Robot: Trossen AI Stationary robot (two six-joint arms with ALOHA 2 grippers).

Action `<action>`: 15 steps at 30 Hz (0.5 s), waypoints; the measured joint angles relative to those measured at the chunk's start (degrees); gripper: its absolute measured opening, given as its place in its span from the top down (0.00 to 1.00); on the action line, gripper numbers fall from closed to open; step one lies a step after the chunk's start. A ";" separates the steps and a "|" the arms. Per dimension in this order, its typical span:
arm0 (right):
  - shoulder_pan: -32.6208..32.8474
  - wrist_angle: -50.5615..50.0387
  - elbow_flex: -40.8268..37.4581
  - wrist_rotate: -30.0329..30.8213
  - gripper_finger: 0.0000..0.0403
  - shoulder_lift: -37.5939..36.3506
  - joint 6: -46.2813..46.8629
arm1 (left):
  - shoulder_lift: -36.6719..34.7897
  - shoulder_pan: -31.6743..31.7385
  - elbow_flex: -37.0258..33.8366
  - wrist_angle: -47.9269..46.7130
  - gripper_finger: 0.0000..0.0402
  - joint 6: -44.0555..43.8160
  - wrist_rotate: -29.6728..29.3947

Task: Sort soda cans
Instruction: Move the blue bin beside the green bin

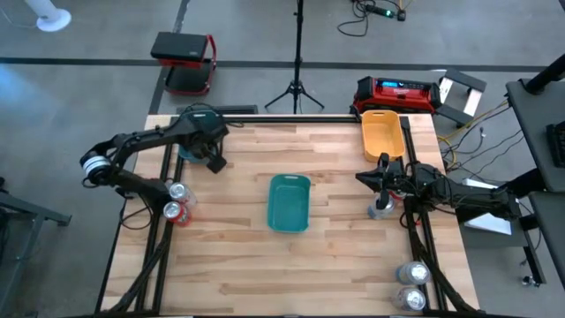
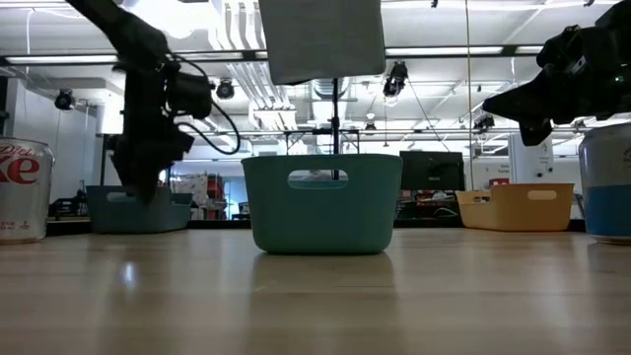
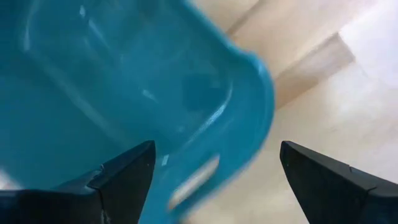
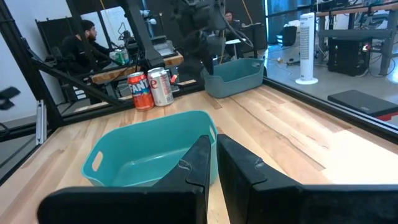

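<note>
The left gripper (image 1: 214, 159) hangs over the far-left tray (image 1: 187, 148), fingers spread wide with nothing between them. Its wrist view looks straight down into the teal basin, and I cannot tell whether a can lies inside. That pose suits a drop into the tray, or a pull-away after one. Two cans stand just near of it at the table's (image 1: 229, 265) left edge, a silver can (image 1: 179, 192) and a red can (image 1: 177, 212), touching or nearly so, likely the left arm's next picks. The right gripper (image 1: 380, 177) sits at the right side, between the orange tray (image 1: 382, 132) at the far right corner and a pair of cans, one silver and one red, just near of it. Its fingers are drawn almost together and hold nothing, so it would need to open before taking either can. Two more silver cans (image 1: 412, 284) wait at the near right corner, well apart from both arms. The centre tray (image 1: 289, 201) looks empty. Only six cans show, and none clearly lies in a tray, so the sorting seems barely begun.
</note>
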 joint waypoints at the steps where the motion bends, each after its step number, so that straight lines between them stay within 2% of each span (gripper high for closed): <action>1: -0.01 0.00 0.00 0.00 0.94 0.00 0.00 | -0.04 -0.03 -1.15 2.07 0.19 0.33 0.23; 4: -0.01 0.00 0.00 0.00 0.94 0.01 0.00 | 1.27 -0.04 -3.25 5.75 0.23 0.60 0.45; 7: -0.01 0.01 0.00 0.01 0.94 0.00 0.00 | 3.78 -0.04 -3.56 6.36 0.33 1.28 0.46; 10: -0.01 0.01 0.00 -0.01 0.94 0.00 0.00 | 6.74 -0.05 -2.39 6.64 0.49 3.26 0.46; 15: -0.01 0.01 0.00 -0.01 0.94 0.00 0.00 | 11.80 -1.58 2.80 9.84 0.82 5.69 0.50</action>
